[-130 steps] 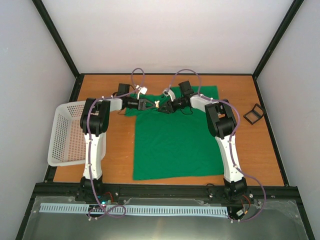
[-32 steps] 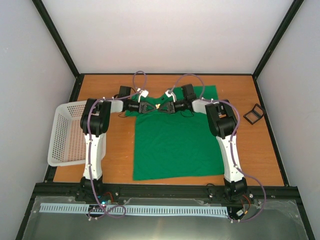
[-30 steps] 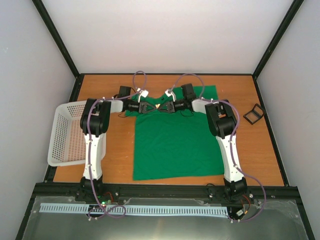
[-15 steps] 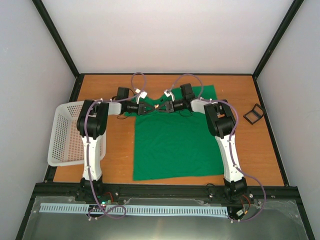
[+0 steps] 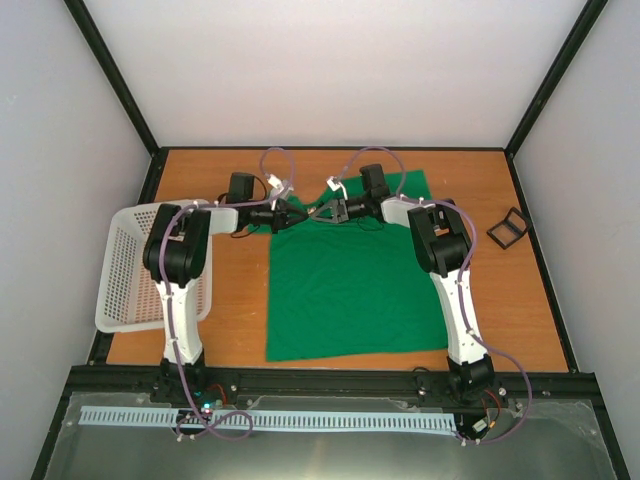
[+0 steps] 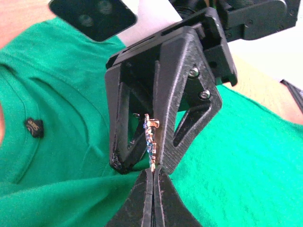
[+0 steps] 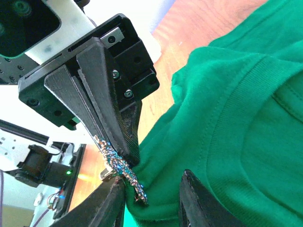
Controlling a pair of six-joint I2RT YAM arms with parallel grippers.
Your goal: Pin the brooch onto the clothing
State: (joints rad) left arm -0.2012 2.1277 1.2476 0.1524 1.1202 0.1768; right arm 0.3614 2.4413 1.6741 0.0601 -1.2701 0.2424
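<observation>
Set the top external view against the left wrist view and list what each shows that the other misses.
Top external only: the white basket and the black square frame. Left wrist only: a dark neck label. Both: the brooch, the green T-shirt and the grippers meeting at its collar.

Seen from my overhead feed, my two arms, left arm (image 5: 180, 310) at 7 o'clock and right arm (image 5: 458, 310) at 5 o'clock: white link shells, black joint housings, purple cables (image 5: 268, 158) looping off each wrist. Right gripper (image 6: 141, 164): black triangular fingers (image 6: 187, 94) with cut-outs, silver screws (image 6: 204, 94).
</observation>
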